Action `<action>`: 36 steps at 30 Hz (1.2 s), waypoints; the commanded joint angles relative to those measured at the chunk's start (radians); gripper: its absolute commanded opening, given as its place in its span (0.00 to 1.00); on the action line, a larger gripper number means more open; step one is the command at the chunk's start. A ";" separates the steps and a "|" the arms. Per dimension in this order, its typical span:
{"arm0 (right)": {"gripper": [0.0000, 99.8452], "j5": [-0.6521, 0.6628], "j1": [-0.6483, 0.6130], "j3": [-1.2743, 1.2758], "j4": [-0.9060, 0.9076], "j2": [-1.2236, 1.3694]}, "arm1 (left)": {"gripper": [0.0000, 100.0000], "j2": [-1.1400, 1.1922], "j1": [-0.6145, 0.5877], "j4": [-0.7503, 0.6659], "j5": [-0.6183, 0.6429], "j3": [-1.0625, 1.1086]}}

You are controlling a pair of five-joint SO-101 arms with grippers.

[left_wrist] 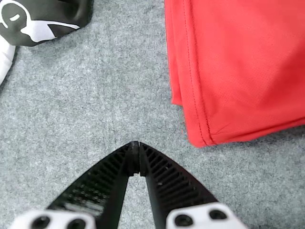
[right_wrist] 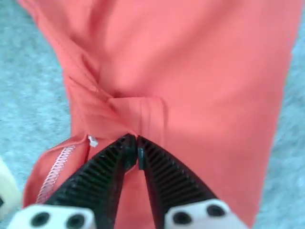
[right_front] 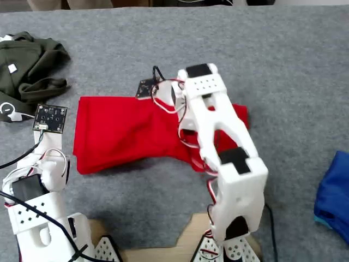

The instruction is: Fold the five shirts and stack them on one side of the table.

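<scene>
A red shirt (right_front: 125,134) lies partly folded on the grey table (right_front: 283,65), at its middle. My right gripper (right_wrist: 132,148) is down on the red shirt (right_wrist: 200,86), shut with a gathered fold of the fabric pinched at its tips. The right arm (right_front: 223,142) stretches over the shirt's right half in the high view. My left gripper (left_wrist: 135,160) is shut and holds nothing, low over bare table just off the red shirt's (left_wrist: 238,71) near left corner. A dark green shirt (right_front: 30,60) lies crumpled at the far left. A blue shirt (right_front: 334,194) shows at the right edge.
A dark piece of cloth with a white print (left_wrist: 43,19) lies close beyond the left gripper. The arms' bases stand on a wooden board (right_front: 180,245) at the near edge. Bare grey table stretches across the far side and the right middle.
</scene>
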 commanded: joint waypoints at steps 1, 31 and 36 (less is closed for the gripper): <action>0.01 0.044 0.013 -0.185 0.055 0.074 | 0.02 -0.008 0.006 -0.009 -0.003 -0.008; 0.18 -0.066 -0.088 0.616 0.017 -0.487 | 0.02 -0.008 0.012 -0.014 -0.003 -0.014; 0.18 -0.212 -0.208 0.777 -0.109 -0.506 | 0.02 -0.008 0.012 -0.014 -0.003 -0.014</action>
